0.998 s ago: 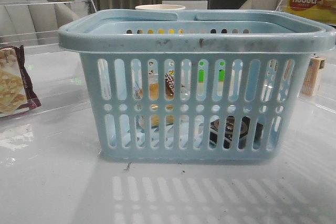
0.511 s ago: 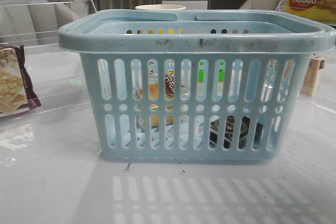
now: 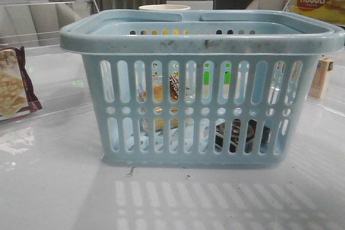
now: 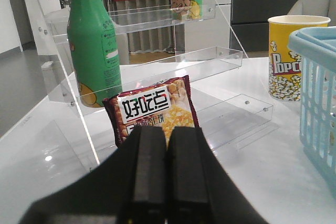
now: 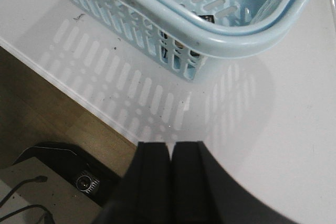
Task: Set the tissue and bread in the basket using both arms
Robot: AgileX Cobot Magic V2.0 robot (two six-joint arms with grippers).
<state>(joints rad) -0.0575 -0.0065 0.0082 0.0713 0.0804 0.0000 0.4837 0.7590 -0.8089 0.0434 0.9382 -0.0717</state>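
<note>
The light blue basket (image 3: 199, 39) stands in the middle of the table. Through its front slots I see the golden-brown bread (image 3: 158, 91) at the inner left and the black tissue pack (image 3: 236, 134) low at the inner right. Neither gripper shows in the front view. My left gripper (image 4: 167, 129) is shut and empty, well left of the basket (image 4: 317, 77), with a maroon-edged cracker packet (image 4: 152, 106) just ahead of it. My right gripper (image 5: 171, 145) is shut and empty above the table's front edge, apart from the basket's corner (image 5: 210, 35).
A clear acrylic shelf (image 4: 210, 61) holds a green bottle (image 4: 93, 40). A popcorn cup (image 4: 286, 56) stands behind the basket. A yellow nabati box (image 3: 321, 1) and a small carton (image 3: 322, 78) are at the right. The table edge (image 5: 79, 93) drops to the floor.
</note>
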